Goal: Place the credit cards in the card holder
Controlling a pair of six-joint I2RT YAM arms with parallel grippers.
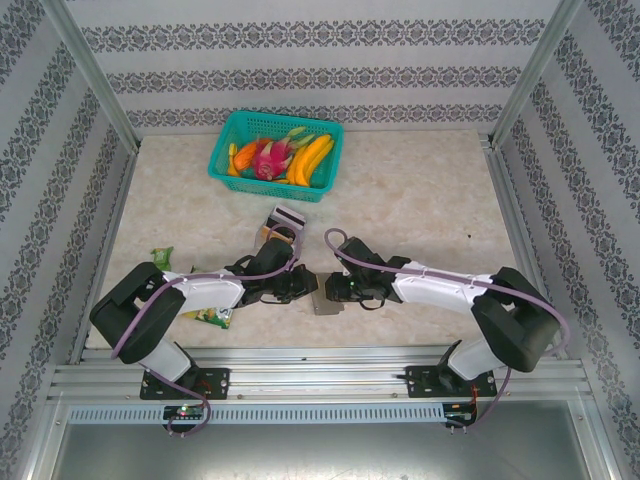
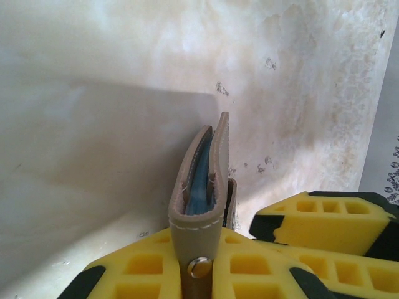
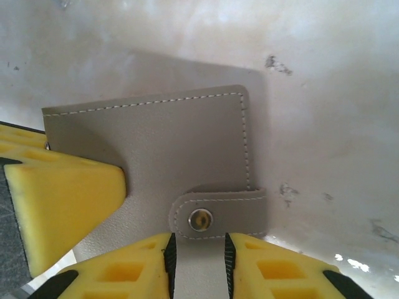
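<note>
I see the card holder (image 2: 215,162) edge-on at lower centre, folded, its snap strap facing me, pinched in my left gripper (image 2: 199,265). A blue card (image 2: 199,177) edge peeks inside. Another yellow finger (image 2: 324,221) sits lower right, over the pale table (image 2: 93,124).

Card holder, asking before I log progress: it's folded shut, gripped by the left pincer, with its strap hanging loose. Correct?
Not quite. The strap isn't hanging loose: the right wrist view shows it folded over the card holder, snap pressed flat against the face. The rest stands: it is folded shut and gripped by the left pincer.
</note>
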